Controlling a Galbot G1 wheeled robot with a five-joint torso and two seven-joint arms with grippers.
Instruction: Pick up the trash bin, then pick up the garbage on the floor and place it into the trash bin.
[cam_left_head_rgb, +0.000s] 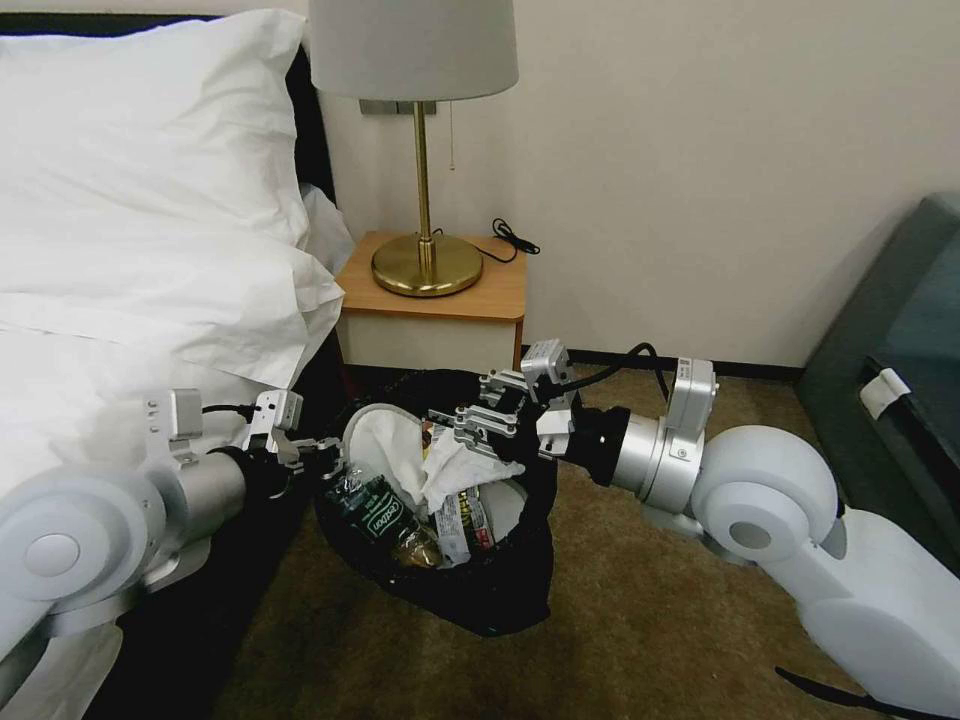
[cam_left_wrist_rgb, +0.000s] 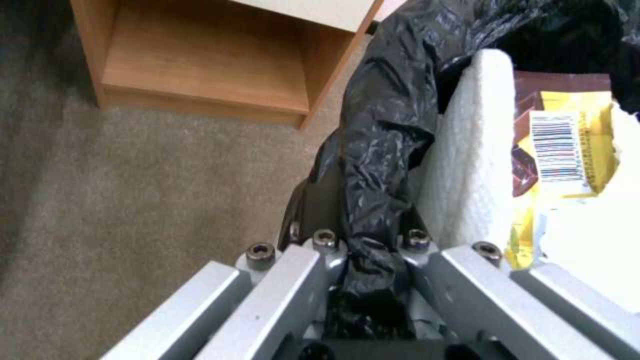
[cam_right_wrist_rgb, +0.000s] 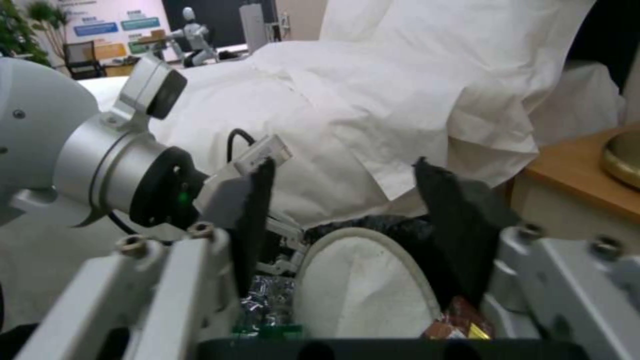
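The trash bin (cam_left_head_rgb: 490, 590), lined with a crinkly black bag, is held up off the carpet beside the bed, in front of the nightstand. My left gripper (cam_left_head_rgb: 325, 462) is shut on the bin's rim on the bed side; the left wrist view shows the black bag (cam_left_wrist_rgb: 380, 150) pinched in the left gripper (cam_left_wrist_rgb: 370, 250). Garbage lies inside: a white slipper (cam_left_head_rgb: 385, 440), a crumpled tissue (cam_left_head_rgb: 455, 468), a green bottle (cam_left_head_rgb: 385, 520) and a snack wrapper (cam_left_head_rgb: 462, 520). My right gripper (cam_left_head_rgb: 468, 420) hovers over the bin's mouth, open and holding nothing. The slipper (cam_right_wrist_rgb: 360, 285) lies beyond the right gripper (cam_right_wrist_rgb: 347, 220).
The wooden nightstand (cam_left_head_rgb: 440, 300) with a brass lamp (cam_left_head_rgb: 425, 265) stands right behind the bin. The bed (cam_left_head_rgb: 120, 250) with white pillows is on the left, a dark cabinet (cam_left_head_rgb: 900, 340) on the right. Open carpet (cam_left_head_rgb: 640, 620) lies in front.
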